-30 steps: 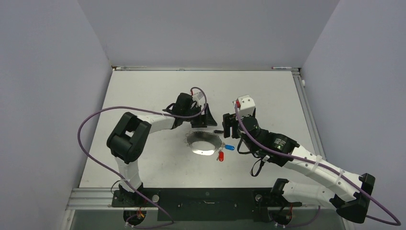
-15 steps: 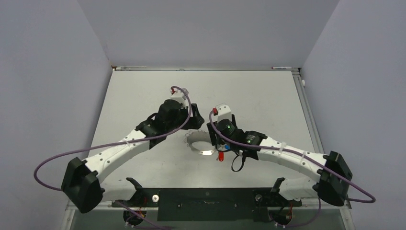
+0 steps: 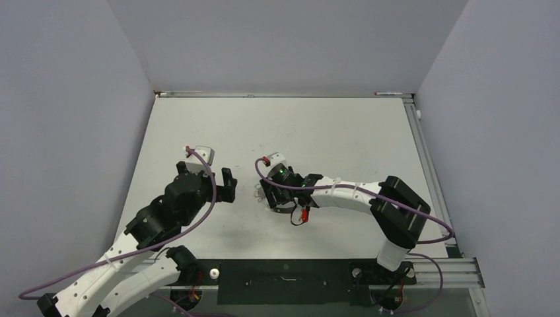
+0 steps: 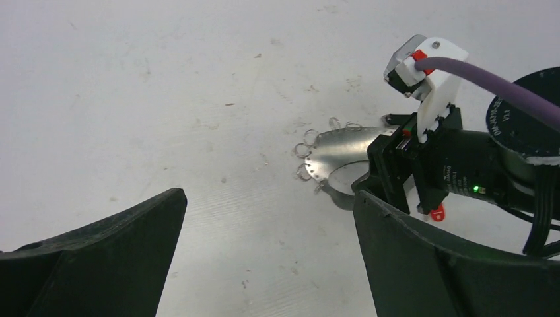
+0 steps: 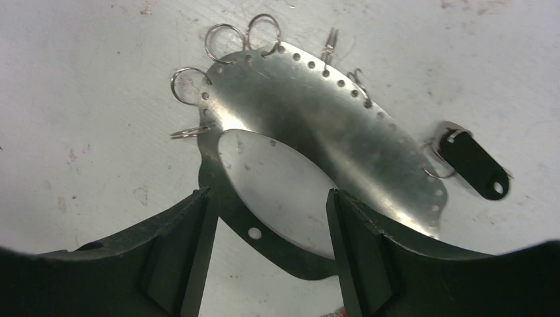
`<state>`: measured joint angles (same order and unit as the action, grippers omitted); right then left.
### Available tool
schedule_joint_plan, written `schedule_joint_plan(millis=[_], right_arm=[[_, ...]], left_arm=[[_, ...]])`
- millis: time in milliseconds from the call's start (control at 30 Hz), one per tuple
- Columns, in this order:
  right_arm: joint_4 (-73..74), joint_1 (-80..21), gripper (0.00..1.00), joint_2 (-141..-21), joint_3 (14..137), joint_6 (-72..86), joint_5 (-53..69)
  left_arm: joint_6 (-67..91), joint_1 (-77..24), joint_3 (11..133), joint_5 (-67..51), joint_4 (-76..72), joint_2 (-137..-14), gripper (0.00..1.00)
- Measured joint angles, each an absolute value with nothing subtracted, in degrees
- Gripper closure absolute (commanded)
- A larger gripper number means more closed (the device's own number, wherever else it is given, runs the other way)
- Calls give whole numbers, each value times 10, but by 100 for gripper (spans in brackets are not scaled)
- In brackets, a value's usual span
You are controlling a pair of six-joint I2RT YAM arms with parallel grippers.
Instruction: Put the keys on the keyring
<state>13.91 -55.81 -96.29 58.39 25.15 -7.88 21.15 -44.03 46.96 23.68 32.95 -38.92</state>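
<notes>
The keyring point(image 5: 317, 125) is a flat silver crescent plate with holes along its rim and several small wire rings. It lies on the table and also shows in the left wrist view point(image 4: 333, 150). The black key point(image 5: 474, 165) hangs from a small ring at its right rim. The red key point(image 3: 304, 214) lies just right of the plate and shows in the left wrist view point(image 4: 436, 212). The blue key is hidden. My right gripper point(image 5: 269, 198) is open, its jaws straddling the plate's near inner edge point(image 3: 269, 195). My left gripper point(image 3: 231, 186) is open and empty, to the plate's left point(image 4: 267, 198).
The white table point(image 3: 343, 132) is walled at the back and both sides, with a metal rail along its right edge point(image 3: 426, 165). Purple cables run along both arms. The right arm's forearm point(image 3: 343, 193) stretches low across the table right of the keyring.
My left gripper has pulled back to the left, away from the keyring. My right gripper has swung left and down over the keyring, covering the blue key in the top view.
</notes>
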Motion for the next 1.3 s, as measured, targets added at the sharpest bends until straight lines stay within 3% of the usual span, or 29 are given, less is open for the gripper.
schedule_joint_plan(millis=[300, 867, 1067, 1300], right_arm=[[105, -558, 41, -1063, 635, 254, 5], [-8, -639, 42, -1089, 632, 296, 241], [32, -602, 42, -1058, 634, 268, 196], [58, -553, 42, -930, 576, 248, 83]], left_arm=[[155, -410, 435, 263, 343, -380, 4], [124, -332, 399, 203, 310, -314, 4], [121, -330, 399, 194, 306, -313, 4], [117, -321, 399, 178, 305, -315, 4]])
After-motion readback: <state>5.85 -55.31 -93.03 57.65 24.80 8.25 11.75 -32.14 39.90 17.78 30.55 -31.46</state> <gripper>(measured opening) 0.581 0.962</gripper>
